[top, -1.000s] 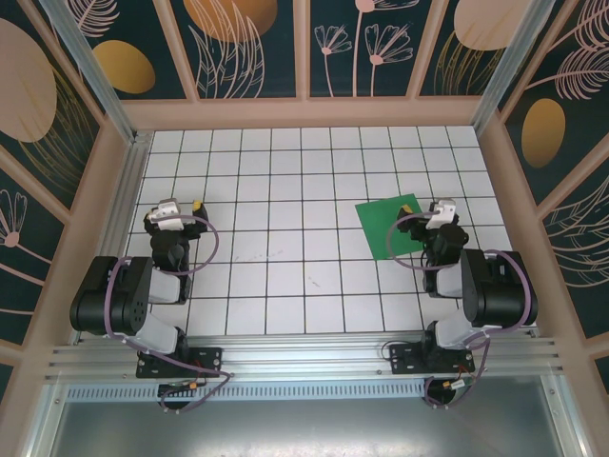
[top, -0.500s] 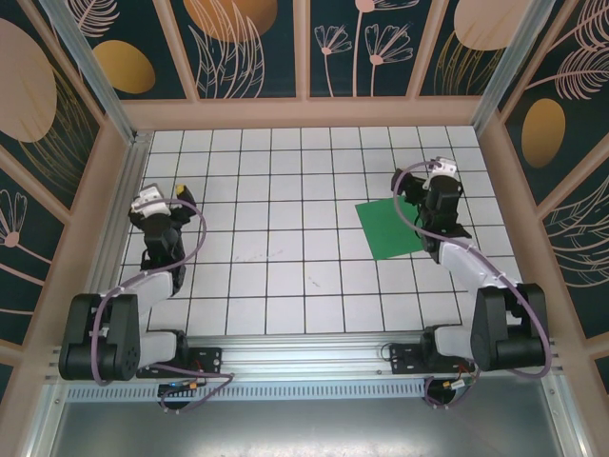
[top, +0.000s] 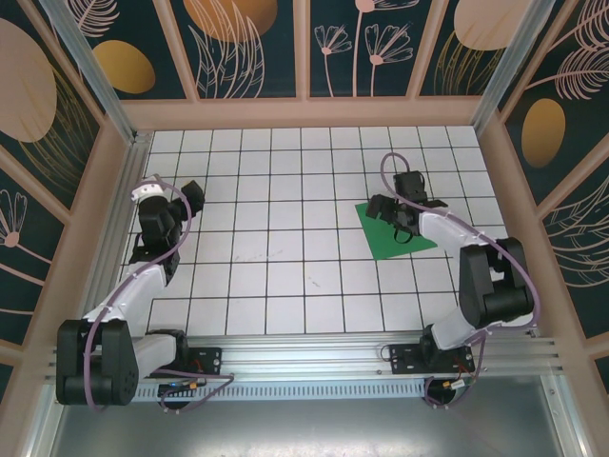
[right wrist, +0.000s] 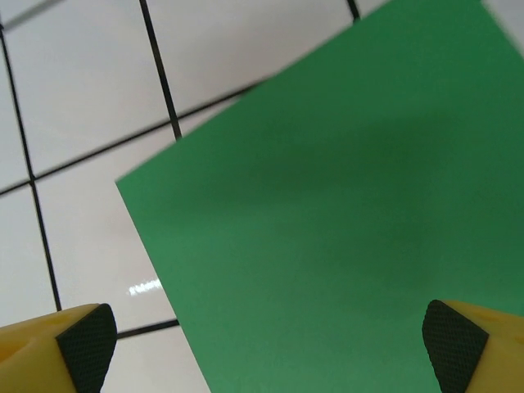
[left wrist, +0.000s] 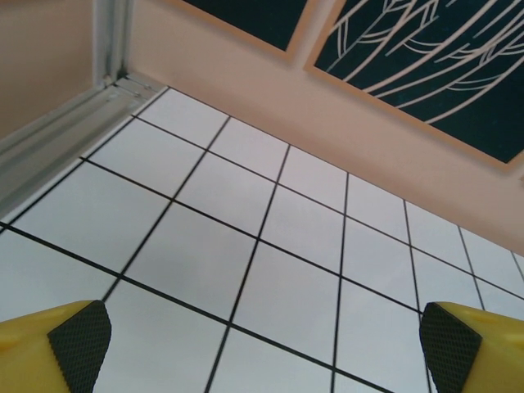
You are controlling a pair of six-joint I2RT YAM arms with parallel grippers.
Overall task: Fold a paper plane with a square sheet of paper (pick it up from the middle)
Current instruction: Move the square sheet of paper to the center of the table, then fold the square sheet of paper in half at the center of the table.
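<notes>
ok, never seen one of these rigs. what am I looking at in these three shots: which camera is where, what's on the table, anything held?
It is a pair of small robot arms, a left arm and a right arm, bolted at the near edge of a white tiled table. The wide picture comes from a fixed camera above and behind them, so their bases sit at the bottom. The other two pictures come from a camera on each wrist, looking out through that arm's own gripper.

One flat, unfolded green sheet of paper lies on the table. The right gripper is over it with its jaws wide open; I can't tell whether it touches the paper. The left gripper is open over bare tiles. Nothing is held.
</notes>
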